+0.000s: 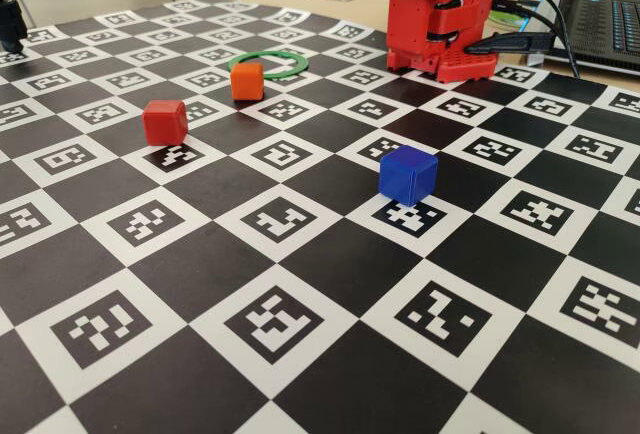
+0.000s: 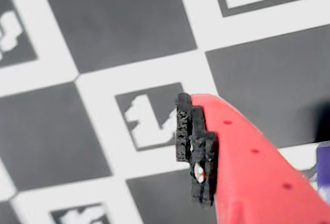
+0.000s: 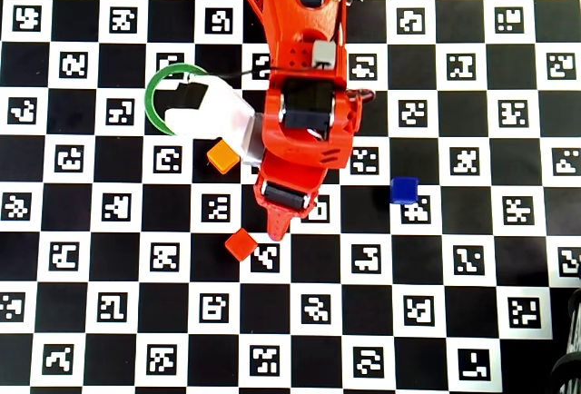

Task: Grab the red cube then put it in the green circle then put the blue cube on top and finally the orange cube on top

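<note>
Checkerboard (image 1: 330, 374) of black squares and white squares printed with coded markers covers the whole work surface; behind it the fixed view shows a pale desk edge, a laptop (image 1: 610, 24) at the right with dark cables running to the arm's red base (image 1: 440, 19), and a light floor further back. Nothing else clutters the board.

Step in hand, as I judge it, is the very first: the reach for the red cube (image 3: 241, 245). In the overhead view the red arm (image 3: 304, 113) stretches down the picture from the top edge, and the gripper (image 3: 274, 231) ends just above and to the right of that cube, near it but not touching. No cube sits inside the green circle (image 3: 156, 94), which lies to the left of the arm, partly hidden under the white camera housing (image 3: 213, 114).

The orange cube (image 3: 222, 156) rests between circle and red cube, just beside the arm. The blue cube (image 3: 404, 191) stands well apart on the right.

Whether the fingers are apart or together I cannot tell: the wrist view shows one red finger (image 2: 247, 157) with a black pad over bare board, no cube between.

The next move probably calls for shifting left and down in the overhead view, then descending over the red cube without nudging the orange one.
</note>
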Robot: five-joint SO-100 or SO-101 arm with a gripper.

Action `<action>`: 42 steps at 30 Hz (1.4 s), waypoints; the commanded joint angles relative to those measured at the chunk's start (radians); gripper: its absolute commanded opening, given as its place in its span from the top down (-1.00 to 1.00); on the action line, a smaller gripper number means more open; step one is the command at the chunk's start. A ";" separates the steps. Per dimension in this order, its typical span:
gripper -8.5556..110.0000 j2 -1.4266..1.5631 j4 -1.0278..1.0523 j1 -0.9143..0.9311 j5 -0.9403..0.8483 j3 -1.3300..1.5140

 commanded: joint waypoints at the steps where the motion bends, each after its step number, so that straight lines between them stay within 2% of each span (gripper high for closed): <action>1: 0.20 -0.006 -0.021 0.026 -0.011 -0.075; 10: 0.17 -0.058 -0.149 0.083 -0.222 0.044; 17: 0.16 -0.091 -0.195 0.097 -0.293 0.092; 29: 0.15 -0.204 -0.380 0.117 -0.258 0.202; 35: 0.05 -0.227 -0.426 0.152 -0.242 0.215; 42: 0.03 -0.259 -0.477 0.167 -0.261 0.244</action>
